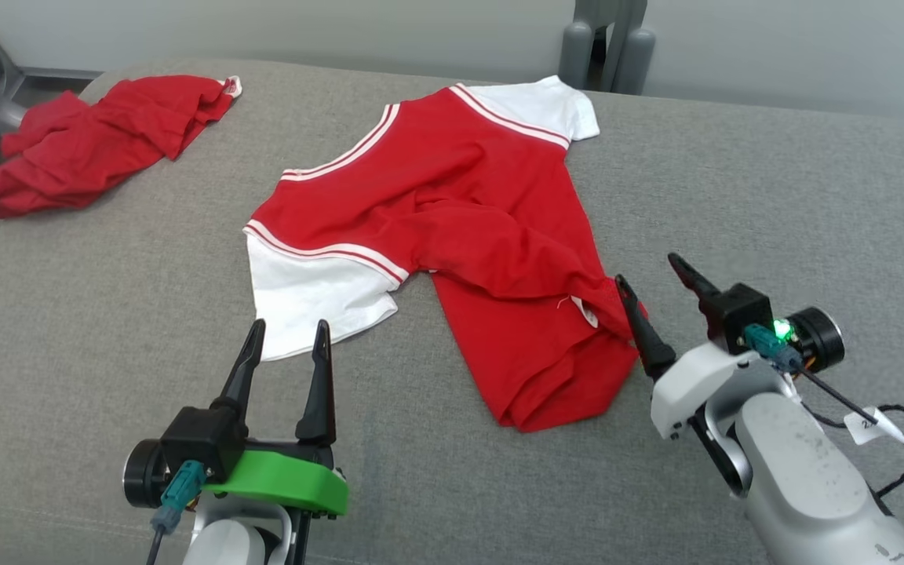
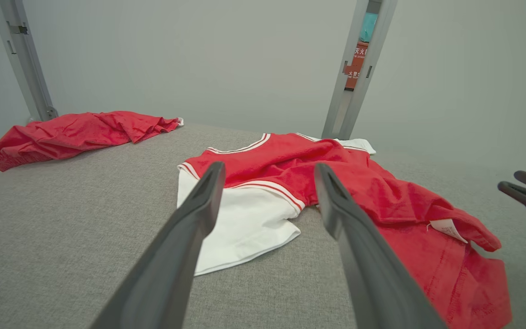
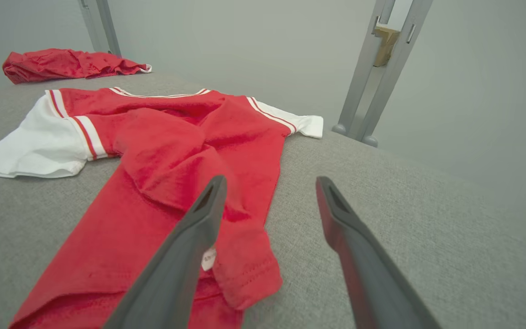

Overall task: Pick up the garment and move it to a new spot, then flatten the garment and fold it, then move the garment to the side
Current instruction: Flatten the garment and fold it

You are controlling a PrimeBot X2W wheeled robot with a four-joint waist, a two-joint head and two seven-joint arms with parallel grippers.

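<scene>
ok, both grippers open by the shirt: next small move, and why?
Probably ease the right gripper onto the folded hem flap and close, to pull it flat: the red-and-white shirt lies spread, but its body is doubled over beside that open gripper. The left gripper is open by the white sleeve.

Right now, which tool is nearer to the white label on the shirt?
Right. The right tool sits just beside the label; the left tool is far off, by the white sleeve.
</scene>
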